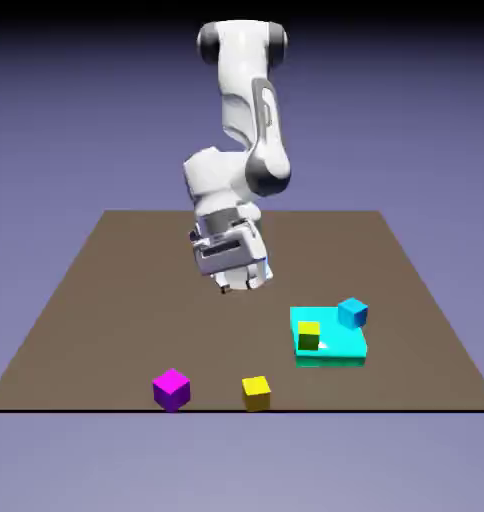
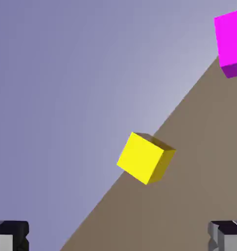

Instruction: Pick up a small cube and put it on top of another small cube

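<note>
The small bright yellow cube [image 1: 256, 392] rests on the brown table near its front edge; in the hand view the yellow cube [image 2: 145, 158] shows at mid-frame, by the table's edge. The olive-green cube with a yellowish top [image 1: 308, 336] sits on a cyan slab [image 1: 336, 350]. My gripper [image 1: 238, 284] hangs above the table's middle, well apart from the yellow cube, with nothing in it. Its two fingertips [image 2: 11, 236] show far apart at the hand view's bottom corners, so it is open.
A magenta cube [image 1: 171, 389] lies to the exterior view's left of the yellow cube, also near the front edge; the magenta cube [image 2: 231, 43] shows at the hand view's upper right. A light blue cube [image 1: 352, 313] sits on the cyan slab's back corner.
</note>
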`<state>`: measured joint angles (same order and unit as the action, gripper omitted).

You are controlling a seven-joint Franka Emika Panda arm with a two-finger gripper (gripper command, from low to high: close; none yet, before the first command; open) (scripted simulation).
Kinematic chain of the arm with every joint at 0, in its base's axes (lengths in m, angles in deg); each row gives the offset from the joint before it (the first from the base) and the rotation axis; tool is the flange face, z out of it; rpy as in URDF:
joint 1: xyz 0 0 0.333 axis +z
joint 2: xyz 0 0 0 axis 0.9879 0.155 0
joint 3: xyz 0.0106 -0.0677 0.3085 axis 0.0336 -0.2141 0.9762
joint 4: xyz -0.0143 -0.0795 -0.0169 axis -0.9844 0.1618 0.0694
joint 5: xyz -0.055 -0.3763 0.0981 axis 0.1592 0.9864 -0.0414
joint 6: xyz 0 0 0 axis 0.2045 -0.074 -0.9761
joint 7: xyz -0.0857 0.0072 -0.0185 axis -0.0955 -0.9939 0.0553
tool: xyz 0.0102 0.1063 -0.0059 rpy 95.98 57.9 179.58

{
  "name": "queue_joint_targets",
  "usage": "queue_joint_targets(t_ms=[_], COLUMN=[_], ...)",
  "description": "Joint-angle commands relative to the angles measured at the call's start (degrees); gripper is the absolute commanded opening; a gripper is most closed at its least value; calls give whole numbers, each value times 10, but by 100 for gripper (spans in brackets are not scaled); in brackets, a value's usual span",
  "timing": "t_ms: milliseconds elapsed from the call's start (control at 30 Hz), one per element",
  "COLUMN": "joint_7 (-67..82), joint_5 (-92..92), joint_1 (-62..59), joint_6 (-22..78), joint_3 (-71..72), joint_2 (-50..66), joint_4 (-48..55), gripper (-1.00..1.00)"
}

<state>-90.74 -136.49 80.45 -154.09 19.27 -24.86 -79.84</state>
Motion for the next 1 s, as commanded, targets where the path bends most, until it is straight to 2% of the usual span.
queue_joint_targets(t_ms=[0,967], joint_7=[-1,-29], joint_5=[-25,-748], joint_1=[-1,-16], joint_6=[6,192], joint_3=[0,7], joint_2=[8,242], joint_4=[2,64], gripper=[0,0])
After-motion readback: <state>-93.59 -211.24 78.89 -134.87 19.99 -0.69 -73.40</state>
